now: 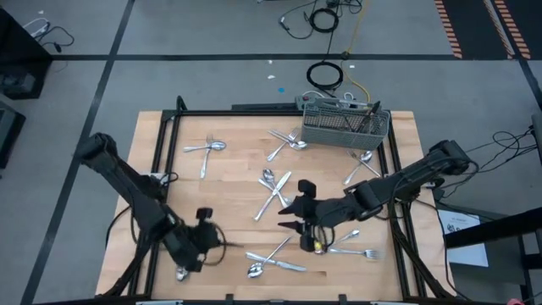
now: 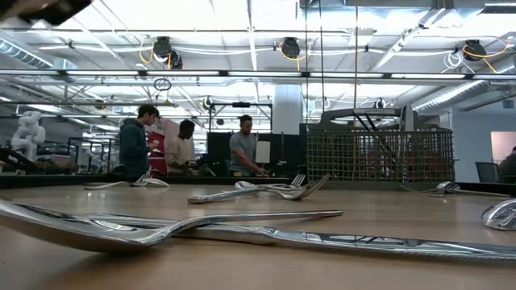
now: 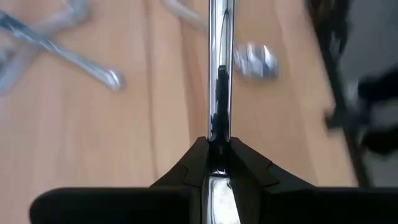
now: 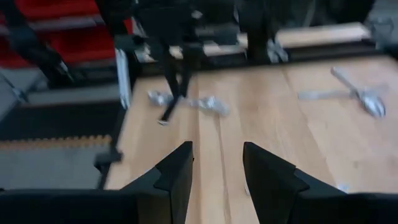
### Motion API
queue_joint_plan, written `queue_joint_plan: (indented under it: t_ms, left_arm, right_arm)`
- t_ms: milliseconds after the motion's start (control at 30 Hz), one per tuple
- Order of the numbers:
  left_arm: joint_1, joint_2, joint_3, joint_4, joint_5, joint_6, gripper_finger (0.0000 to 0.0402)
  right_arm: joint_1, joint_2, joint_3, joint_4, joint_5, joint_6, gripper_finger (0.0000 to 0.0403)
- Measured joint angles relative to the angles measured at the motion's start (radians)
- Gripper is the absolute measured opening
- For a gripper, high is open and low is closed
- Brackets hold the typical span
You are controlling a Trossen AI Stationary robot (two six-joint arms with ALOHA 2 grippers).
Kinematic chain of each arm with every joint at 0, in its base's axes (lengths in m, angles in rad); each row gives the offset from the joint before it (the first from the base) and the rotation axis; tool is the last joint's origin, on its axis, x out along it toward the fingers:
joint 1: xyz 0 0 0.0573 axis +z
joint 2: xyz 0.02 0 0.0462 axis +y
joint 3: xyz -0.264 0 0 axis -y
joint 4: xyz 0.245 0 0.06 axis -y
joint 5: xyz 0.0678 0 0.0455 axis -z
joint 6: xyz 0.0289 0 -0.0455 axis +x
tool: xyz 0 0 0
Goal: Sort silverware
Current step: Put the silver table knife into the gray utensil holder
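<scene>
High view: wooden table (image 1: 229,161) strewn with silverware (image 1: 273,188), pieces scattered from the far left to the near right. Wire-mesh basket (image 1: 343,125) at the far right edge, upright, with dark utensil handles protruding.

Left gripper (image 1: 222,242) at the near-left part of the table, fingers pressed together on a slender shiny utensil handle (image 3: 220,68). Left wrist view: handle clamped between both dark fingers (image 3: 186,171) and running straight out ahead above the wood; type of utensil cannot be told. More pieces blurred on the boards to either side.

Right gripper (image 1: 292,215) at table centre, reaching toward the left arm, just beside a crossed group of pieces. Right wrist view: fingers (image 4: 177,171) spread apart, bare wood visible in the gap, nothing held. A spoon (image 4: 367,99) lying off to one side.

Low view: crossed spoon and knife (image 2: 242,229) lying flat closest to the camera, further forks and spoons (image 2: 266,191) behind, basket standing at the back right. Three people (image 2: 187,145) standing in the room beyond the table.
</scene>
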Motion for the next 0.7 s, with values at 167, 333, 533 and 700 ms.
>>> queue_joint_plan:
  t_ms: [167, 333, 533, 700]
  left_arm:
    - [0.071, -0.15, 0.005, 0.191, -0.14, 0.096, 0.0054]
    - [0.144, -0.258, 0.005, 0.459, -0.238, 0.176, 0.0055]
    - [0.272, -0.302, 0.007, 0.513, -0.157, -0.213, 0.0055]
    - [0.338, -0.258, 0.006, 0.463, 0.016, -0.412, 0.0055]
  right_arm:
    - [0.0, -0.075, 0.0, 0.108, -0.003, -0.043, 0.0132]
    - [0.001, -0.116, 0.0, 0.254, -0.003, -0.196, 0.0132]
    - [0.036, -0.117, 0.021, 0.347, 0.012, -0.631, 0.0132]
    - [0.07, -0.067, 0.099, 0.332, 0.18, -0.954, 0.0132]
